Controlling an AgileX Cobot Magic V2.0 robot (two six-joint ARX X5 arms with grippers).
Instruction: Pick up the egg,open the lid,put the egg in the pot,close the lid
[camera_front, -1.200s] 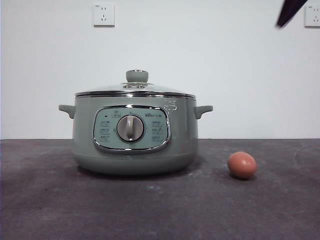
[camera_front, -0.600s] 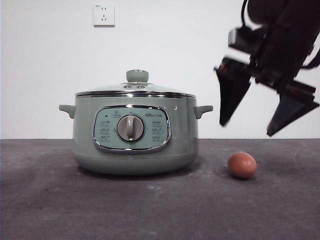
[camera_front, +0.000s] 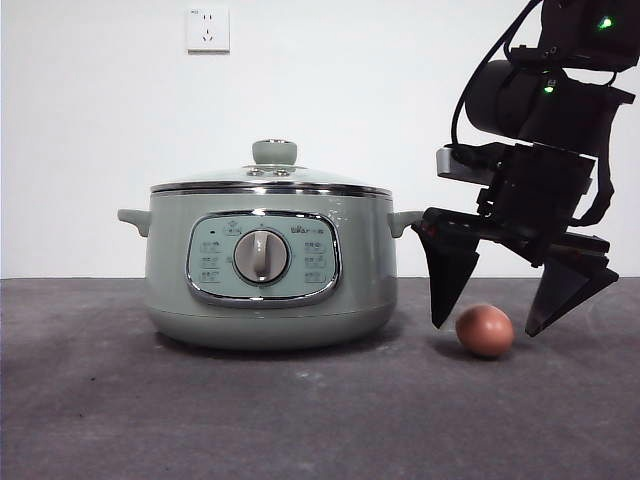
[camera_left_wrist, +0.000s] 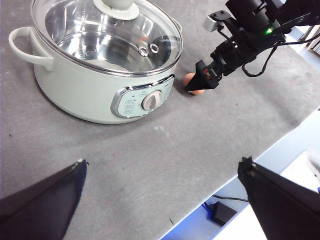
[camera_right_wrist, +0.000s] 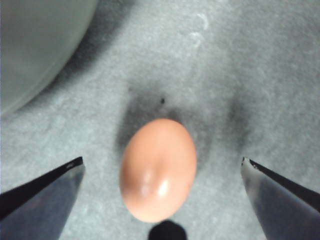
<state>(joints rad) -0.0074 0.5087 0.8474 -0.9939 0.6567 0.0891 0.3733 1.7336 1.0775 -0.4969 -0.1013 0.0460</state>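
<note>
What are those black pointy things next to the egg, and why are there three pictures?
They belong to a robot with two arms. Each arm ends in a grabbing tool with two black jaws. One picture looks level across the table; the other two come from cameras on the arms' wrists. On the grey table stands a green pot with its glass lid on. Beside it lies a brown egg. The right tool is down around the egg, jaws wide open on either side, not touching it. The left tool waits higher up, open. Nothing is held.
</note>
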